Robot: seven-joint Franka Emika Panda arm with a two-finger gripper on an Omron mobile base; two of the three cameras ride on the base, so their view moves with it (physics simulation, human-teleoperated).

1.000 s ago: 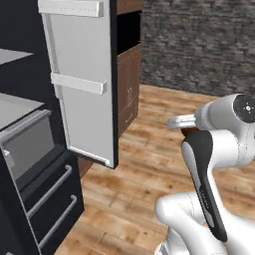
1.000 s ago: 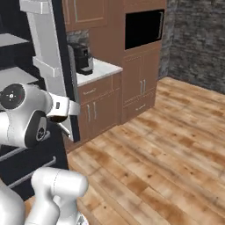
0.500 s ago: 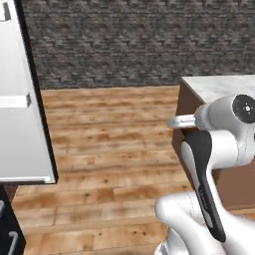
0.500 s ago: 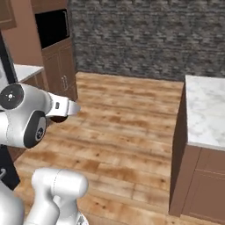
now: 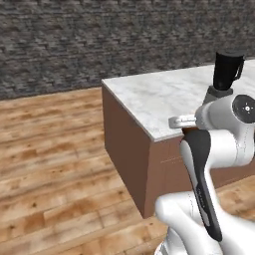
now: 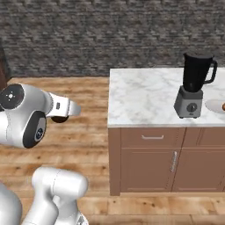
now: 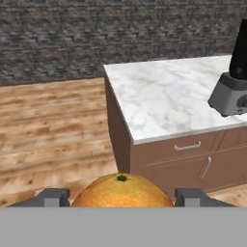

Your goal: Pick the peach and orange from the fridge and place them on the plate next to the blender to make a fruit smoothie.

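The orange (image 7: 120,189), round with a small green stem dot, sits between my two finger tips, and my gripper (image 7: 121,197) is shut on it. It hangs over the wooden floor, well short of the counter. The blender (image 6: 194,85) (image 5: 227,72) (image 7: 234,81), a black jug on a grey base, stands on the marble island top. Just right of it lies the white plate (image 6: 214,106), where a bit of reddish-orange fruit, the peach (image 6: 223,107), shows at the frame's edge. The fridge is out of view.
The marble-topped island (image 6: 145,97) (image 5: 154,99) (image 7: 161,99) has brown cabinet fronts with a drawer handle (image 6: 152,137) facing me. Wooden floor (image 5: 55,149) lies open between me and the island. A dark stone wall (image 6: 110,35) runs behind.
The whole scene has swung: the fridge and the wall cabinets have left the views, and the island with the blender and the plate has come in. The arm's pose looks unchanged.
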